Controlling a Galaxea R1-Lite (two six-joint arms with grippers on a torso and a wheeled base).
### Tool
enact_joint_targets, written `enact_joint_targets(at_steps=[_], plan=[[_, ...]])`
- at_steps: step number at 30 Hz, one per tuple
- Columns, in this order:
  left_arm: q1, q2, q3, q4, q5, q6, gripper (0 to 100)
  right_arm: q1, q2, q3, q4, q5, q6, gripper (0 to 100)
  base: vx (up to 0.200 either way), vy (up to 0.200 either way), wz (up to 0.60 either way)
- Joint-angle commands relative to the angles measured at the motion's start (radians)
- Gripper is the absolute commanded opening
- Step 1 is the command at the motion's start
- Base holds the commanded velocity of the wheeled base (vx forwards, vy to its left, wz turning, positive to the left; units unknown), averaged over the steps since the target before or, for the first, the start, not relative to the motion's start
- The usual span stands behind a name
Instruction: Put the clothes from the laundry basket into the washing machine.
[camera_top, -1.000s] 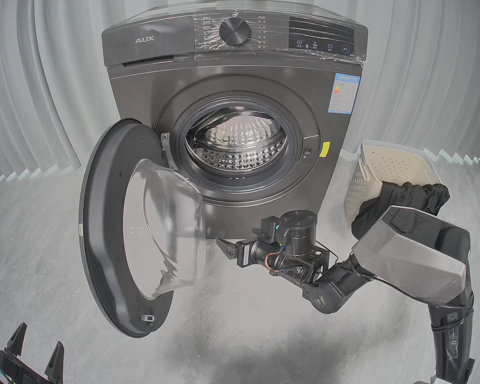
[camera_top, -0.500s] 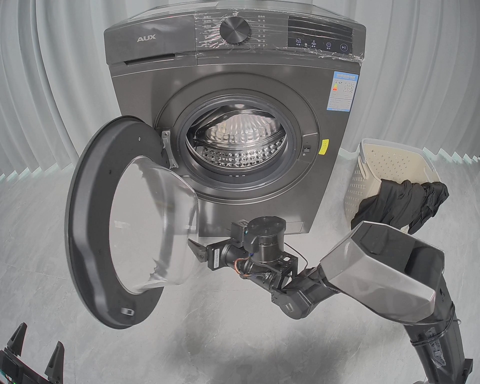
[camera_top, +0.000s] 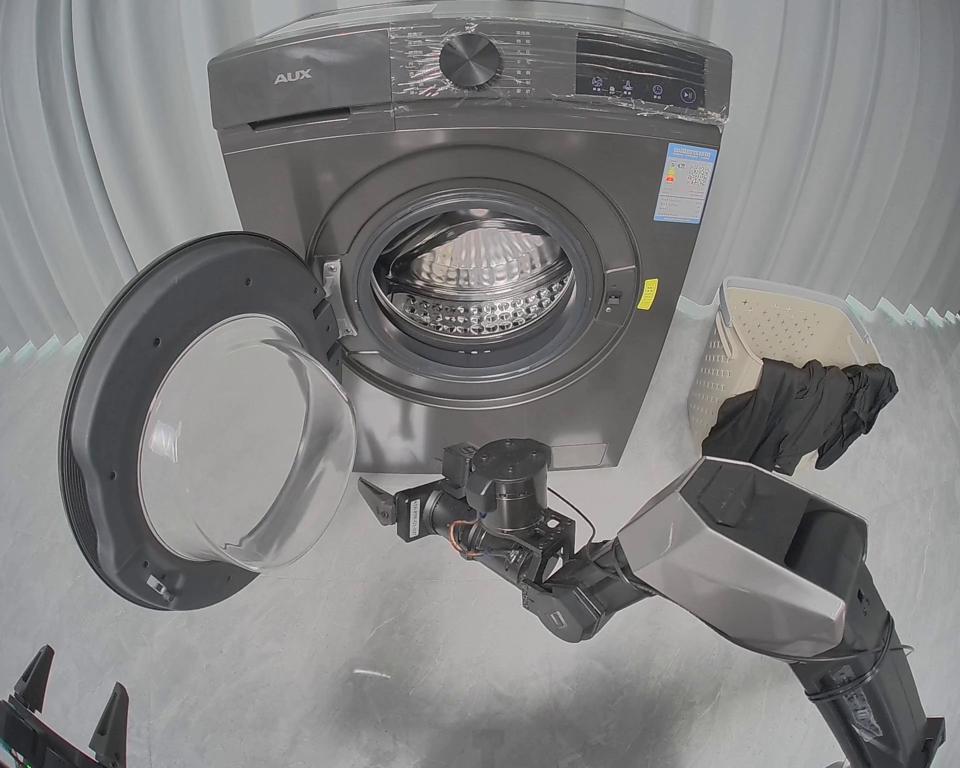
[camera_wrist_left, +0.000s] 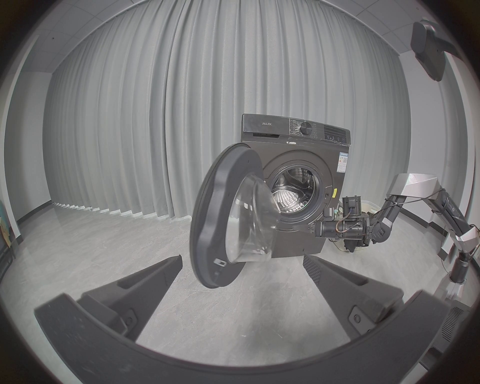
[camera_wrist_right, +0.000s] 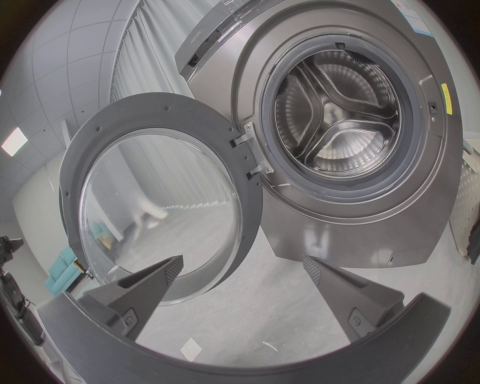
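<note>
Head view: our right claw gapes empty beside the open door; left claw open too. Clothes drape the basket, right. We'd swing clear of the door, then pinch deep.

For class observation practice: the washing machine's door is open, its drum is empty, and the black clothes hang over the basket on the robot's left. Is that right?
No: the head view shows the basket with the black clothes on the robot's right. The door is open, the drum empty.
</note>
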Motion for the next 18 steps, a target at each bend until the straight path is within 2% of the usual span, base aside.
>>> enact_joint_targets(at_steps=[1,3,6,9,10,11,15,18], plan=[[0.001,-0.016,0.016,0.0,0.0,-0.001,100,-0.014,0.011,0.009,-0.007,0.0,-0.003,100,0.0,0.0,0.0],[0.001,-0.016,0.016,0.0,0.0,-0.001,100,-0.034,-0.001,0.031,-0.01,-0.003,-0.007,100,0.0,0.0,0.0],[0.001,-0.016,0.016,0.0,0.0,-0.003,100,-0.069,-0.07,0.121,-0.013,-0.026,-0.015,100,0.0,0.0,0.0],[0.001,-0.016,0.016,0.0,0.0,-0.004,100,-0.105,-0.17,0.265,-0.04,-0.023,-0.052,100,0.0,0.0,0.0],[0.001,-0.016,0.016,0.0,0.0,-0.004,100,-0.128,-0.227,0.356,-0.086,-0.02,-0.072,100,0.0,0.0,0.0],[0.001,-0.016,0.016,0.0,0.0,-0.004,100,-0.137,-0.25,0.389,-0.108,-0.019,-0.078,100,0.0,0.0,0.0],[0.001,-0.016,0.016,0.0,0.0,-0.003,100,-0.227,-0.423,0.65,-0.24,-0.003,-0.142,100,0.0,0.0,0.0],[0.001,-0.016,0.016,0.0,0.0,-0.004,100,-0.276,-0.544,0.804,-0.272,0.014,-0.15,100,0.0,0.0,0.0]])
